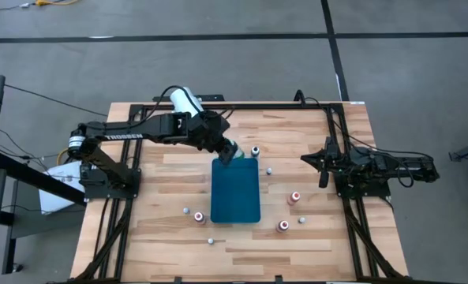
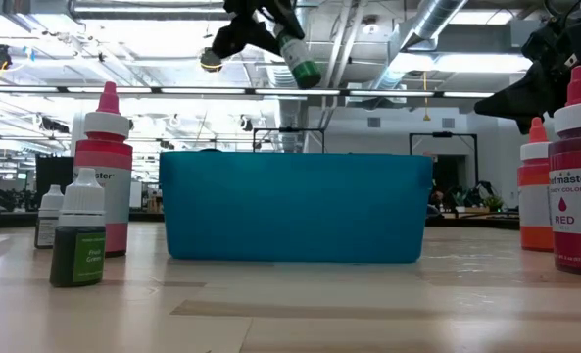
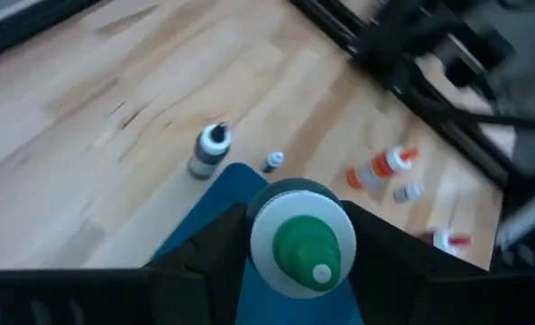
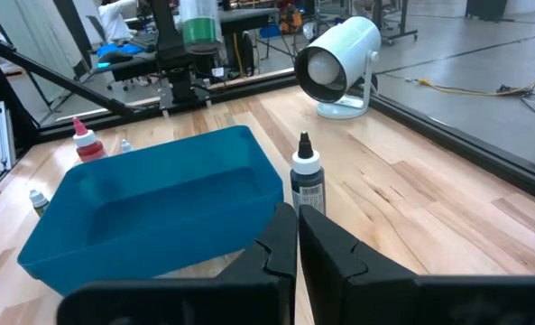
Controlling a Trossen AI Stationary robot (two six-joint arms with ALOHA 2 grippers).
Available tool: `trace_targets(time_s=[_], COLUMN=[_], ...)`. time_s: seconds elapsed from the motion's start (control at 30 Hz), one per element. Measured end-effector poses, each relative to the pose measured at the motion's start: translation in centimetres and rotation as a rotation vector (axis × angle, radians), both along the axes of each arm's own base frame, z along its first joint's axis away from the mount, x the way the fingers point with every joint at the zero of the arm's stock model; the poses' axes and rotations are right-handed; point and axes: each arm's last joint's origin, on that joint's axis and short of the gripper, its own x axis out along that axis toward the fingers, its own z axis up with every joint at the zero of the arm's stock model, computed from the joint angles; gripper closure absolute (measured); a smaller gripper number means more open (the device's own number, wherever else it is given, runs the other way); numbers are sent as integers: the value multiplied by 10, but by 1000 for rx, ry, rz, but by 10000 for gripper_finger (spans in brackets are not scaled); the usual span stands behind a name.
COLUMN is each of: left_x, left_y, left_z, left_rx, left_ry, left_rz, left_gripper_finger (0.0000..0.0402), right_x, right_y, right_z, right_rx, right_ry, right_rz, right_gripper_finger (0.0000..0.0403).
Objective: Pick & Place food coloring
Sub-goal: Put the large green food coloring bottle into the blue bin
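My left gripper point(image 1: 228, 151) hangs above the far edge of the blue tray point(image 1: 235, 193), shut on one small pale food coloring bottle with a green end point(image 2: 300, 61). The right wrist view shows that bottle point(image 4: 198, 25) high over the tray's far side. A black-capped bottle point(image 1: 255, 151) stands on the table just right of the tray's far corner. Red-topped bottles point(image 1: 295, 197) point(image 1: 282, 226) point(image 1: 200, 216) and tiny ones point(image 1: 269, 170) point(image 1: 186, 211) stand around the tray. My right gripper point(image 1: 323, 162) waits shut at the table's right side. My left gripper holds the bottle pinched between its two fingers point(image 3: 222, 244), which stand on opposite sides of the round pale body point(image 3: 265, 236). The fingers come from above. The bottle is lifted clear above the tray, tilted, with its green end point(image 2: 305, 71) lowest in the low view.
A white cylinder lamp point(image 1: 185, 100) lies at the far edge behind the left arm. The black frame rails point(image 1: 328, 134) run along the far and right sides. In the low view, bottles stand left point(image 2: 107, 167) and right point(image 2: 576, 176) of the tray point(image 2: 295, 206).
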Motion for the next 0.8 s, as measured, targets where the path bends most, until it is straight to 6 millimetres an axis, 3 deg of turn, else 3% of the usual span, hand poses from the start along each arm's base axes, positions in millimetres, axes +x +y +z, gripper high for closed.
trace_targets(time_s=[0.17, 0.33, 0.57, 0.8], left_x=[-1, -1, -4, 24], left_y=[0, 0, -18, -39], left_z=[0, -1, -7, -31], left_rx=[-75, -112, -77, 66], left_ry=[-22, -21, 58, 92], left_rz=[156, 196, 173, 13], left_gripper_finger=[246, 246, 246, 246], right_x=[0, 0, 0, 0], right_y=[0, 0, 0, 0], right_z=[0, 0, 0, -1], right_rx=[0, 0, 0, -1], right_ry=[0, 0, 0, 8], right_rz=[0, 0, 0, 0], right_gripper_finger=[396, 396, 396, 396])
